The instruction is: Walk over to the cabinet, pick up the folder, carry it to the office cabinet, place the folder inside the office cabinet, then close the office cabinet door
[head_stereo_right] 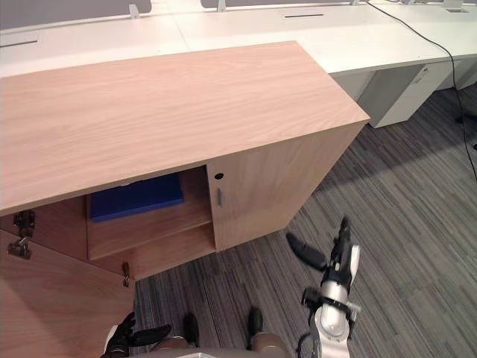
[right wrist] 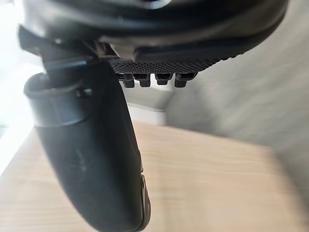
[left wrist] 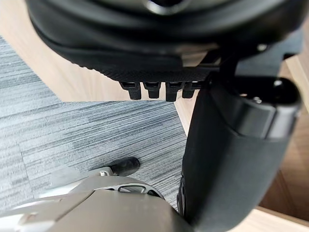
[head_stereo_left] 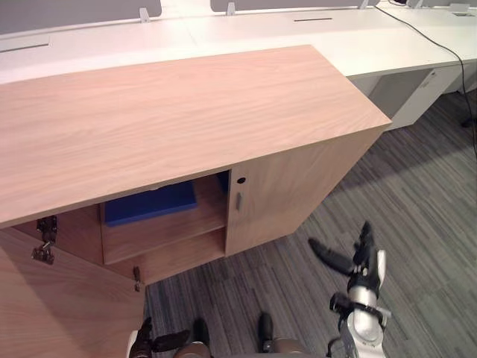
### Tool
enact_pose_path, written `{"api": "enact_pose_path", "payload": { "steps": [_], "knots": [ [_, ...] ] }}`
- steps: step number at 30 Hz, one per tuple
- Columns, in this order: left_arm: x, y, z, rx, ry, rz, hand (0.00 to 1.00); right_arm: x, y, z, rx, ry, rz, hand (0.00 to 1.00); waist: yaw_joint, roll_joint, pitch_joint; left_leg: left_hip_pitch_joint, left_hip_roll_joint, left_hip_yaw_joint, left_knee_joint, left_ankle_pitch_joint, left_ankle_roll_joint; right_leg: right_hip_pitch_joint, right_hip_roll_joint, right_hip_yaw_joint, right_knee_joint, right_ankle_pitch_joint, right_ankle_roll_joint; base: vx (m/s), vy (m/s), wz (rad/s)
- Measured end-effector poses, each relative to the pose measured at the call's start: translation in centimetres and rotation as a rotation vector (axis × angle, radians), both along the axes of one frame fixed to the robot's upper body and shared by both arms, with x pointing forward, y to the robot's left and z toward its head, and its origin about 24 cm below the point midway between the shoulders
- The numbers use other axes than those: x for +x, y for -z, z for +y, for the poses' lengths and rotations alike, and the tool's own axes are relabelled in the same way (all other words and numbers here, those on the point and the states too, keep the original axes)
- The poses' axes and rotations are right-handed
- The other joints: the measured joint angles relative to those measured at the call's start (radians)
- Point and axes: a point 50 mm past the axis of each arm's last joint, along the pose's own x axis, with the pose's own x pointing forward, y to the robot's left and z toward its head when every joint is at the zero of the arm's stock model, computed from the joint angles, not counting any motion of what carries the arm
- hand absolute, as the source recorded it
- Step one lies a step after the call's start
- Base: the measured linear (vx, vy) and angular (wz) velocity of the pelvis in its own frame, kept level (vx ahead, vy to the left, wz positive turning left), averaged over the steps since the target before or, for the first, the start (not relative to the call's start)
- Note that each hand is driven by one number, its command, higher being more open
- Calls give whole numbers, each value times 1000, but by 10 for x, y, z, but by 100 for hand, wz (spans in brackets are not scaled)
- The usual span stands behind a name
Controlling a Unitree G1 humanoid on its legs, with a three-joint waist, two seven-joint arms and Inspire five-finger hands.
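Door [head_stereo_left: 67, 306], swung open left of the shelved folder [head_stereo_left: 149, 203], stands beside the open left hand [head_stereo_left: 145, 340]; open right hand [head_stereo_left: 361, 261] farther off.

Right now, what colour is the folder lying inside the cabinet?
Blue. The folder lies flat on the cabinet shelf, clearest in the left eye view.

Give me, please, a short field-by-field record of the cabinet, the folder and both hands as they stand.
folder: blue, flat on the upper shelf inside the office cabinet
left door: swung open
right door: shut
left hand: open, empty, low by the left door
right hand: open, empty, above the carpet before the right door
left to do: close the left door
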Motion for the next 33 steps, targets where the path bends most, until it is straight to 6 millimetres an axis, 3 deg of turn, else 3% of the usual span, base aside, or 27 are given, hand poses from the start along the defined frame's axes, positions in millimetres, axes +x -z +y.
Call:
{"api": "enact_pose_path", "payload": {
  "steps": [1, 4, 5, 6, 9, 12, 15, 17, 18, 19, 20, 21, 22, 24, 26, 28, 29, 30, 33],
  "knots": [
    [0, 1, -2, -8, 1, 2, 100, -10, 21, 2, 22, -39, 134, 100, 1, 9, -3, 2, -2, -8, 0, 0, 0, 5, -4, -8, 2, -6, 0, 5, 2, 14],
    [2, 0, -3, -13, 15, -8, 100, -20, 37, 10, 44, -90, 246, 100, 1, 20, 0, -8, -10, -46, 0, 1, 3, 1, -16, -43, 40, -34, 6, 4, 16, 42],
    [6, -2, -3, -10, 40, -22, 100, -22, 40, 13, 50, -105, 265, 100, 1, 22, 1, -23, -13, -82, 2, 5, 10, -20, -22, -59, 99, -70, 14, 11, -22, 97],
    [12, -4, -3, -6, 57, -40, 100, -22, 40, 15, 52, -113, 267, 100, -1, 22, 2, -55, -21, -131, 19, 5, 15, -47, -27, -57, 167, -117, 24, 45, -27, 131],
    [32, -10, -5, -16, 57, -105, 100, -20, 41, 12, 46, -119, 269, 100, -4, 32, 18, -120, -33, -268, 73, -2, 22, -61, -25, 35, 269, -141, 24, 86, 81, 160],
    [32, -10, -7, -36, 23, -126, 100, -16, 42, 17, 53, -134, 273, 100, 7, 35, 21, -153, -50, -406, 111, 0, 17, -70, -7, 132, 410, -202, 16, 60, -7, 141],
    [34, -13, -6, -40, -34, -158, 100, -6, 40, 22, 56, -159, 250, 100, 45, 16, 15, -201, -82, -496, 107, 53, -9, -42, -14, 170, 363, -288, -8, 38, -189, 112],
    [44, -17, -10, -54, -66, -215, 100, 7, 34, 22, 45, -170, 214, 100, 43, 21, 22, -269, -103, -550, 113, 94, -23, -51, -24, 122, 327, -340, -9, -62, -207, 134],
    [48, -18, -17, -70, -76, -235, 100, 14, 32, 20, 36, -172, 202, 100, 41, 46, 33, -298, -99, -544, 103, 145, -25, -56, -14, 73, 323, -338, -14, -172, -187, 192],
    [54, -21, -23, -87, -90, -271, 100, 19, 32, 21, 37, -174, 207, 100, 27, 50, 41, -304, -90, -456, 15, 262, -42, -57, -22, -11, 288, -308, -46, -180, -104, 159],
    [55, -22, -25, -103, -111, -285, 100, 22, 32, 24, 42, -177, 204, 100, 28, 57, 42, -319, -82, -356, 70, 203, -34, -48, -21, -42, 272, -303, -48, -159, -84, 138],
    [55, -21, -27, -115, -142, -291, 100, 24, 31, 26, 41, -181, 198, 100, 26, 58, 47, -331, -69, -261, 160, 113, -2, -41, -20, -69, 273, -300, -53, -131, -110, 104],
    [54, -21, -31, -125, -161, -290, 100, 23, 31, 27, 39, -179, 200, 100, 24, 56, 48, -333, -26, -110, 347, -62, 30, -30, -22, -123, 286, -298, -56, -125, -118, 92],
    [53, -20, -32, -127, -153, -290, 100, 24, 31, 29, 35, -189, 199, 100, 23, 57, 47, -300, 22, -47, 483, -182, 23, -16, -26, -161, 292, -299, -57, -112, -24, 63],
    [49, -19, -32, -127, -158, -278, 100, 20, 33, 27, 34, -179, 211, 100, 15, 61, 45, -247, 60, -20, 542, -247, 18, 0, -39, -196, 295, -299, -56, -102, 80, 53],
    [47, -17, -31, -126, -163, -267, 100, 13, 36, 20, 33, -150, 234, 100, 4, 69, 36, -207, 56, -15, 448, -255, 8, 14, -42, -232, 283, -297, -38, -80, 137, 63],
    [46, -18, -28, -118, -165, -266, 100, 10, 39, 21, 44, -143, 249, 100, -1, 55, 30, -191, 33, -22, 388, -233, 26, 16, -47, -244, 264, -292, -29, -46, 120, 58],
    [41, -17, -18, -94, -173, -251, 100, 1, 46, 25, 66, -140, 292, 100, -1, 33, 20, -144, -18, -36, 237, -144, 33, 28, -64, -251, 201, -255, -28, -40, 107, 50],
    [33, -20, 2, -42, -209, -247, 100, -4, 50, 23, 71, -130, 321, 100, -1, 37, 18, -80, -52, -64, 109, -71, 47, 71, -67, -250, 146, -221, -12, -27, 60, 32]
  ]
}}
